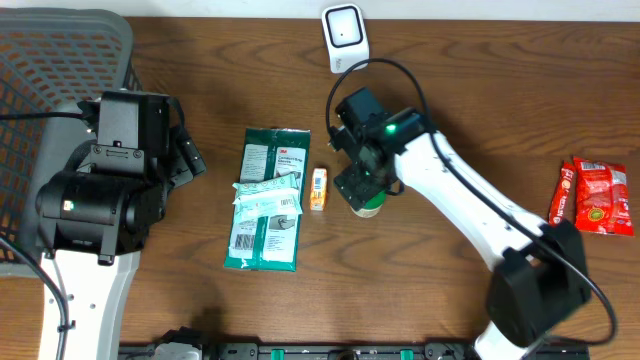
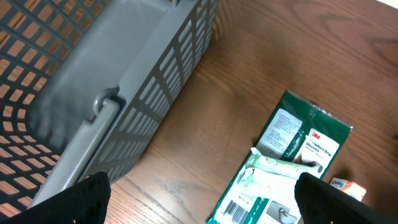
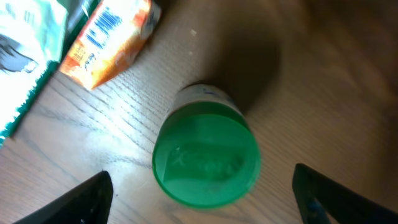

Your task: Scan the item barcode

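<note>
Green-capped bottle, gaps either side, inside spread right gripper

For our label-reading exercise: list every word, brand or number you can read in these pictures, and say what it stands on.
"3M": on the green package.
Its other print: too small to read.
Orange box, green lid, red packets: print too blurred or small to read.
</note>
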